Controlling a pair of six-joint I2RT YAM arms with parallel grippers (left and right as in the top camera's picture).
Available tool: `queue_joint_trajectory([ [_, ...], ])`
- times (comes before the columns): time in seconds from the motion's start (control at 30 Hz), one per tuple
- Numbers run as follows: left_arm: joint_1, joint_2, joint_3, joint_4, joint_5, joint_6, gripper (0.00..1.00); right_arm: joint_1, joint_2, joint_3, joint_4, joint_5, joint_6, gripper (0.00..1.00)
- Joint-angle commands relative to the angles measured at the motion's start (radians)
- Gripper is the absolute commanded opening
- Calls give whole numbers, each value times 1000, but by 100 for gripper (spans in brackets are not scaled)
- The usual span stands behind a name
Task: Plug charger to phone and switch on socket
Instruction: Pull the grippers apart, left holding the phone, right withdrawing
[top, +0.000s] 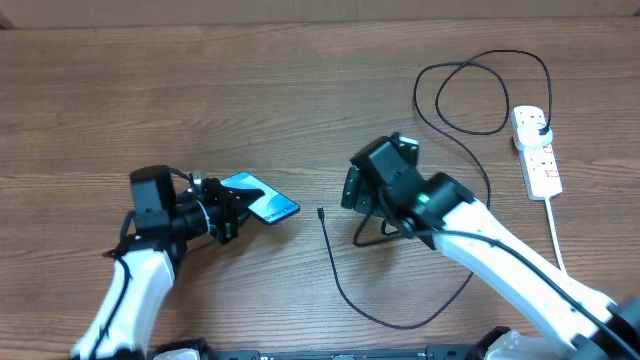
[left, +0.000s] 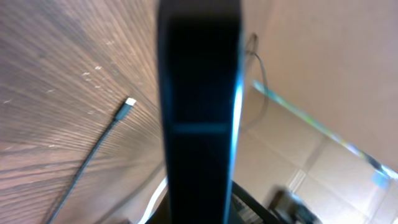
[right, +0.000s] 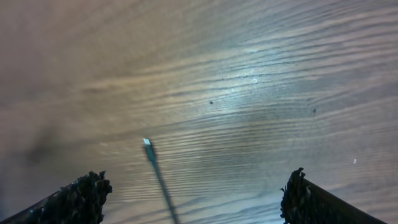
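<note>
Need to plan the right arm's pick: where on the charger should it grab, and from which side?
Probably just behind the connector tip of the charger, coming straight down with the fingers across the cable. It lies flat on the table, its tip free and apart from the phone held in the left gripper, and the open right gripper hangs over it.

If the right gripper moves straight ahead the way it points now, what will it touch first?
Most likely the wooden table, beside the charger tip, which lies ahead of the open right gripper; depth is hard to judge.
</note>
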Motion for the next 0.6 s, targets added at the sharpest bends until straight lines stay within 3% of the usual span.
queue_joint_trajectory([
  [0.0,44,101,9,80,328,111,4,5,87,8,20,-86,-163,92],
  [0.27,45,200,9,129,369,110,5,5,233,8,92,-341,-213,78],
  [0.57,157,200,10,205,446,73,4,31,277,8,98,-361,-213,74],
])
